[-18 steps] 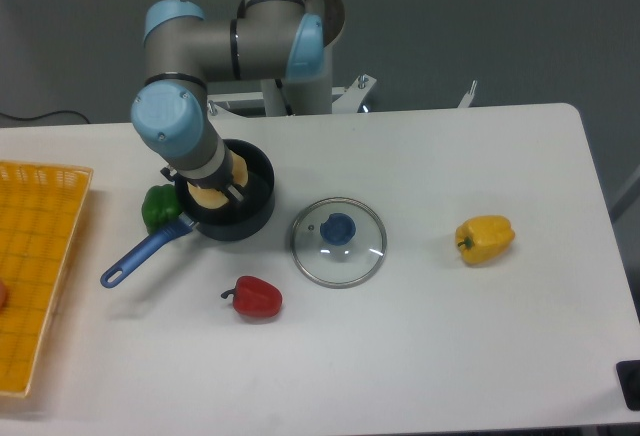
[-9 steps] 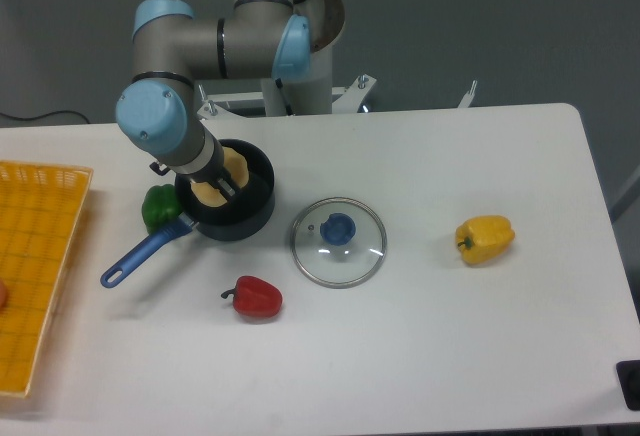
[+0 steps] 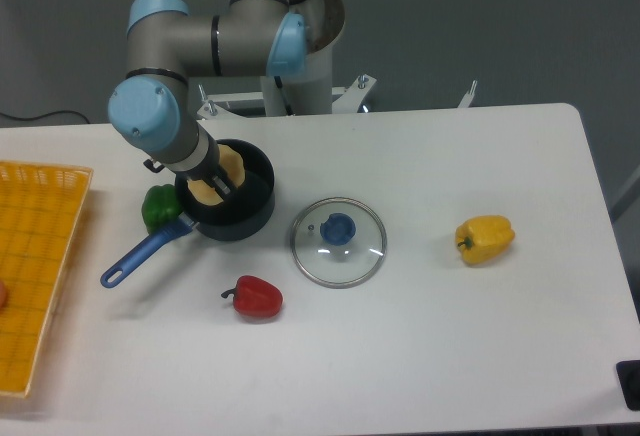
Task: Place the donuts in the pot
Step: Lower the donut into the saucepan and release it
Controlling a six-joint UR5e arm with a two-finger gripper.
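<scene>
On the white table (image 3: 450,356), the fingers (image 3: 218,182) reach into the pot (image 3: 245,218) by the donuts (image 3: 232,163), grip unclear

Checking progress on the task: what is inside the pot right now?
Pale donuts show inside the pot. The gripper reaches in over them, hiding part of them and of the pot's floor.

Grey tubular arm (image 3: 190,46) with light-blue joint caps.

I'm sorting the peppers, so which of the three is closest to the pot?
The green pepper: it sits right against the pot on its left side, by the handle. The red pepper and yellow pepper lie apart.
</scene>
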